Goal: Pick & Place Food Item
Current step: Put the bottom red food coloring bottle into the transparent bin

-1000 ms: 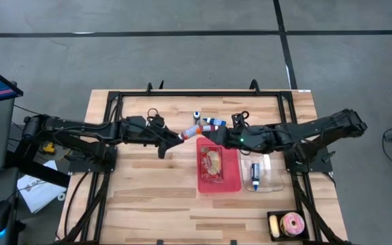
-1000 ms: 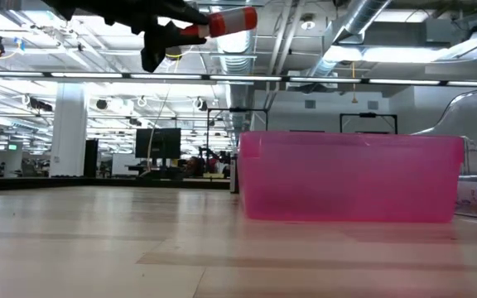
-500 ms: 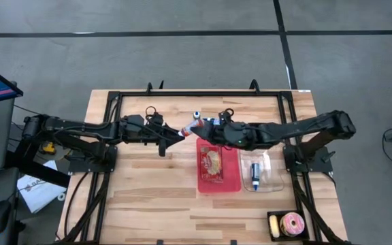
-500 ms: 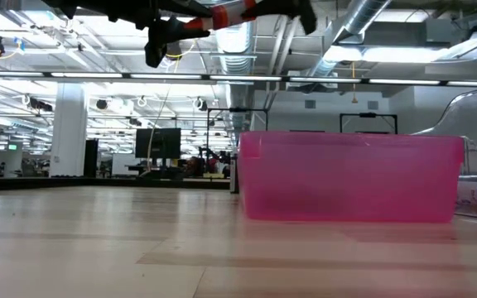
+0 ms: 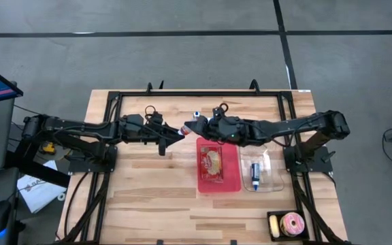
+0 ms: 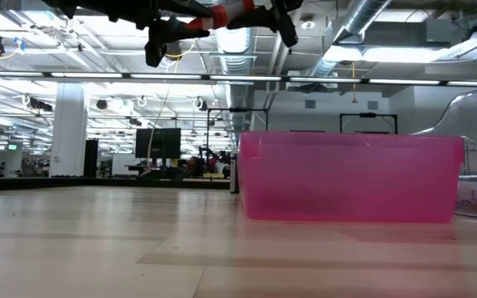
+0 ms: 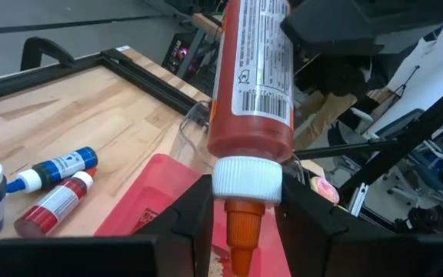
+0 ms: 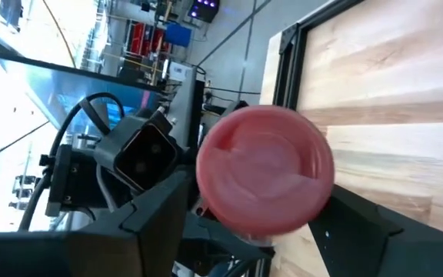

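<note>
A red sauce bottle [image 7: 254, 73] with a printed label, white cap and orange nozzle hangs in the air above the table's far middle. My left gripper [image 7: 244, 201] is shut on it. In the low view the bottle [image 6: 228, 14] lies about level, high over the table. My right gripper [image 8: 264, 219] is open; its fingers stand on either side of the bottle's round base [image 8: 265, 169]. Whether they touch it I cannot tell. In the high view the two grippers meet around the bottle [image 5: 188, 127], which is mostly hidden. My left gripper pinches the bottle's white cap [image 7: 246, 179] between its two fingers, one on each side, with the orange nozzle [image 7: 241, 235] pointing back toward the wrist. The fingers come about level from the table's left, along the bottle. The bottle is lifted clear, its body stretching toward the right arm.
A pink tray [image 5: 233, 182] holding some food lies just near of the grippers. A clear container [image 5: 269, 178] with a blue-capped bottle sits to its right. Small bottles [image 7: 51, 171] lie on the wood at the far middle. A box with a doughnut [image 5: 290, 224] stands at the near right corner.
My right gripper has gone toward the table's left and a little down, up to the bottle's base end, so that its open fingers now stand around that end. The bottle has kept its place in the left gripper.
</note>
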`<action>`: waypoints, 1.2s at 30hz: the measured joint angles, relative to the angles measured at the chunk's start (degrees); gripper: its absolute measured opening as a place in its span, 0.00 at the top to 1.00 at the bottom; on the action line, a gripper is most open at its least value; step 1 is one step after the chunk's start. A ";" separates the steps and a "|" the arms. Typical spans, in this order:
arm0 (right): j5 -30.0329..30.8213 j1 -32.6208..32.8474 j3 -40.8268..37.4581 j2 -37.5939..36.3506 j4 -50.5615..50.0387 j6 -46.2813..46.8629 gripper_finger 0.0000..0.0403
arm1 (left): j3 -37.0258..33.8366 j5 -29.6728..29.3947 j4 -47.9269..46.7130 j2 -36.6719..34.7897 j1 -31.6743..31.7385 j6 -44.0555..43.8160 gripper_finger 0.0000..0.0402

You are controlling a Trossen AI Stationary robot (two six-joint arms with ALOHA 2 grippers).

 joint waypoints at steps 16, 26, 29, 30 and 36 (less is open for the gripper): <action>-0.23 0.01 0.00 -0.05 0.12 -1.85 0.58 | 0.02 0.87 -0.70 -1.19 0.00 -0.43 0.74; -0.49 0.10 0.11 -0.13 1.79 -3.12 0.61 | 0.00 4.85 -2.66 -5.73 0.00 -0.55 0.59; 0.00 0.07 0.14 -0.17 1.21 -3.90 0.61 | 0.00 6.10 -5.18 -8.58 -0.01 -0.61 0.51; 0.29 0.04 0.03 -0.16 0.83 -4.44 0.61 | 0.03 6.49 -5.70 -9.59 -0.09 -0.59 0.50; 0.42 -0.54 0.02 -0.10 -2.96 -5.11 0.61 | 0.05 6.47 -15.08 -16.92 -0.42 -0.23 0.48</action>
